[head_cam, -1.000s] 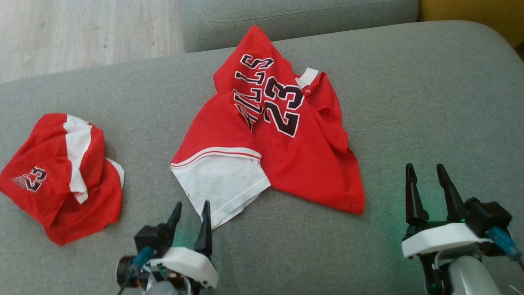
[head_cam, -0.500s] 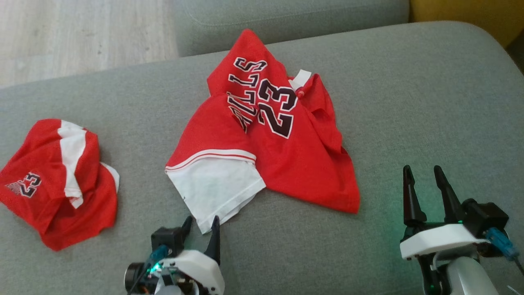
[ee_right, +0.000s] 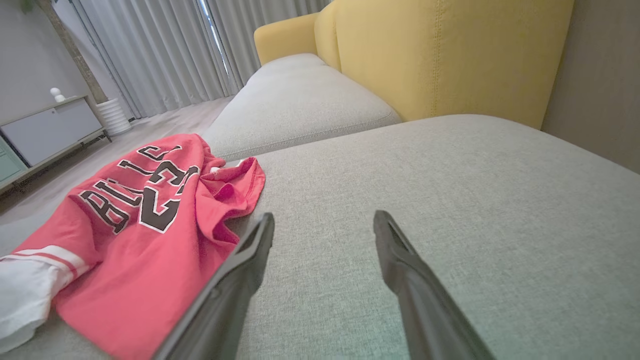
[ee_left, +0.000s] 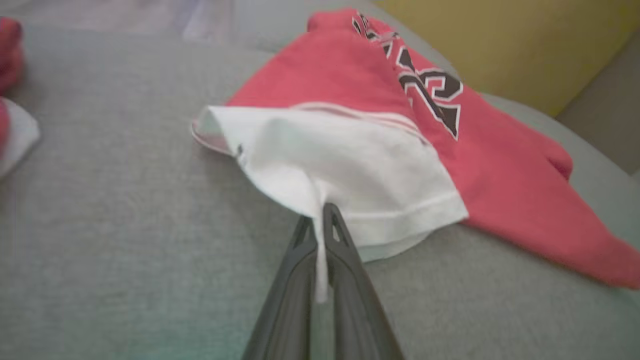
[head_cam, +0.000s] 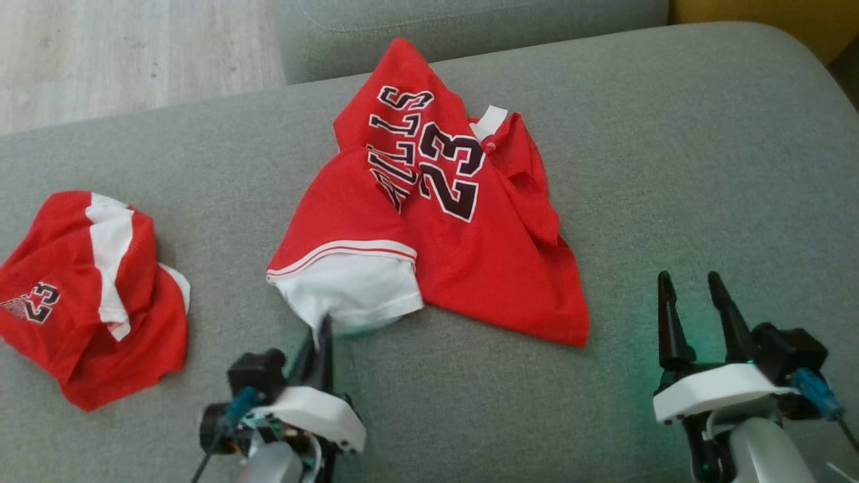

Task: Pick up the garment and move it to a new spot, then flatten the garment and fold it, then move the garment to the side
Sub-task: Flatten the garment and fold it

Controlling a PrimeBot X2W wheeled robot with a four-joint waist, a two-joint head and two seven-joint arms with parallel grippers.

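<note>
Left hand is clamped together on the jersey, and what a pinch: the wrist view has a thin strip of white cloth running down between the two dark fingers. The nip is on the near edge of the white section, at its 6 o'clock, and the fabric there is drawn up into a little peak at the tips. From that white patch the red body spreads away towards 12 and 2 o'clock, crumpled and folded over itself, dark "23" and lettering face up, and a small white tag at the far end. The whole thing lies mid-seat on the grey sofa cushion. Over at 4 o'clock of the jersey, the right hand sits with its fingers spread apart over bare cushion, nothing between them, near the red hem but clear of it. Way out at 9 o'clock, well apart, a second red-and-white garment lies bunched near the cushion's edge. Beyond, at 11 o'clock, pale wooden floor; the right wrist view catches a yellow backrest at 12.
</note>
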